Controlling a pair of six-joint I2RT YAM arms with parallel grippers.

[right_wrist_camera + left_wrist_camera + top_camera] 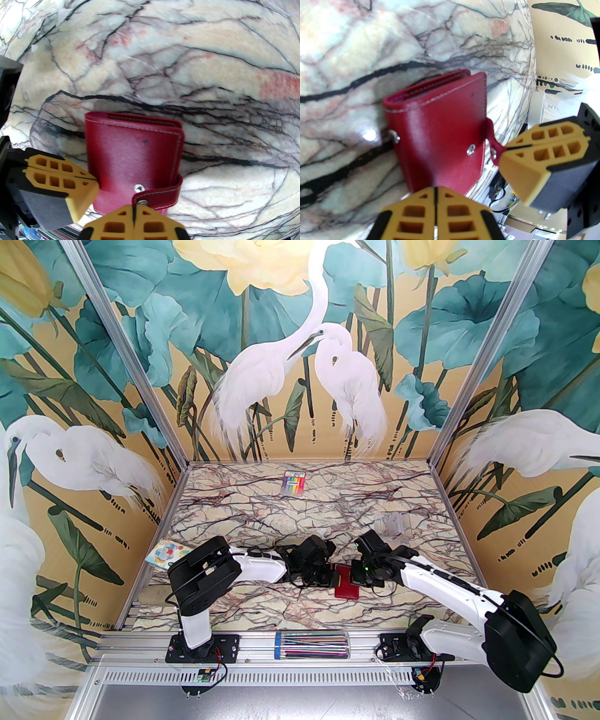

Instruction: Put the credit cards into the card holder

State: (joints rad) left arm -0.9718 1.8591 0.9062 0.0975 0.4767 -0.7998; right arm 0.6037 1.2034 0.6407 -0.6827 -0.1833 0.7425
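Right gripper (134, 208) clamps card holder (131, 154) tab (491, 136) (seen side-on from left wrist); left gripper (435, 190) closed.

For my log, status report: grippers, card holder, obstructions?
Left gripper shut on edge of dark red leather-look card holder. Right gripper shut on its snap tab, unsnapped. Small clear plastic box sits apart.

The card holder (440, 131) is dark red, with pale stitching along its edges and silvery snap studs. The tabletop (281, 516) is a cream marble print, veined in black and dark red with pinkish blotches. The left gripper (434, 190) and right gripper (134, 207) are mustard yellow trimmed in black. The walls (117, 380) show white egrets, teal leaves and pale yellow blooms on tan. A far pack (294, 482) carries what look like rainbow stripes.
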